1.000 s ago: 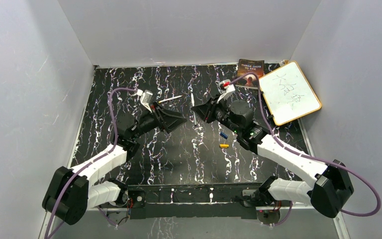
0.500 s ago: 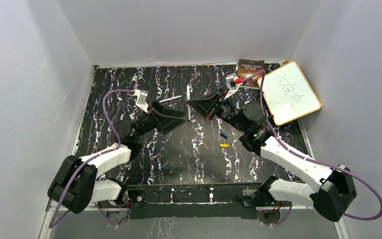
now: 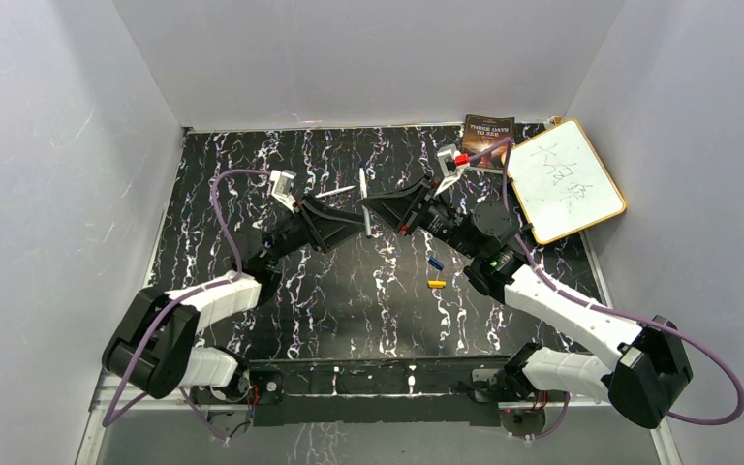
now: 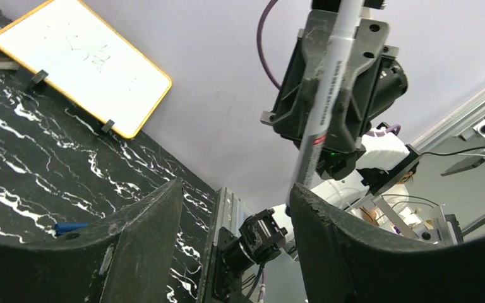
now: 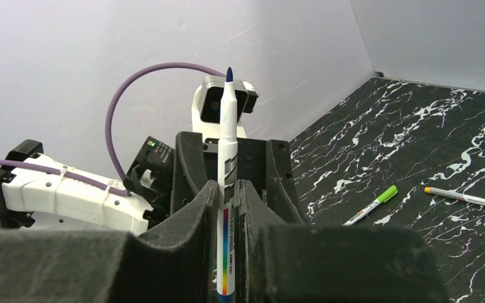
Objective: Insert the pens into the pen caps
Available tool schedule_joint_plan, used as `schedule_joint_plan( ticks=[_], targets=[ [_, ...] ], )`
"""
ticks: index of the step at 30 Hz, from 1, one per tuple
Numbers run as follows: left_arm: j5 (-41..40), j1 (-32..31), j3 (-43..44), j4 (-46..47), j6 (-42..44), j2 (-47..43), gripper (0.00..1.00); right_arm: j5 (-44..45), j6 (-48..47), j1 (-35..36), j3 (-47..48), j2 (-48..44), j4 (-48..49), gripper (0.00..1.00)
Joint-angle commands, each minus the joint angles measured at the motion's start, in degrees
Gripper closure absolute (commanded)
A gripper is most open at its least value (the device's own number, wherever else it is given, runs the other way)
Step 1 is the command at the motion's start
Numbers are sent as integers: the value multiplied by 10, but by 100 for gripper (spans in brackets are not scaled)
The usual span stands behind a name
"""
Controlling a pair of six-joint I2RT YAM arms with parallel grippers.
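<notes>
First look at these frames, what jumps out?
The right gripper mid-table, shut on a blue-tipped pen, with the left gripper open right in front of it. Then the blue cap and yellow cap lying loose just right of centre, and the whiteboard at the far right corner.

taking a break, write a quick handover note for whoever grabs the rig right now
Right gripper shut on the blue-tipped pen, held crosswise.
Left gripper open, empty, facing that pen close up.
On the table: green pen, orange-tipped pen, blue cap, yellow cap; green cap on its pen.
Done: green pen capped.
Left: cap the other two pens.
</notes>
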Motion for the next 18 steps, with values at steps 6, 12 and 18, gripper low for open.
schedule_joint_plan(
  ticks=[6,12,18],
  targets=[
    [7,-3,5,206,5,-34,20,5,-15,-2,11,-16,18,100],
    [18,-9,47,205,-10,-33,20,2,-21,-2,7,-6,24,100],
    [16,-31,59,205,-2,-25,37,-8,-18,-2,10,6,31,100]
  ],
)
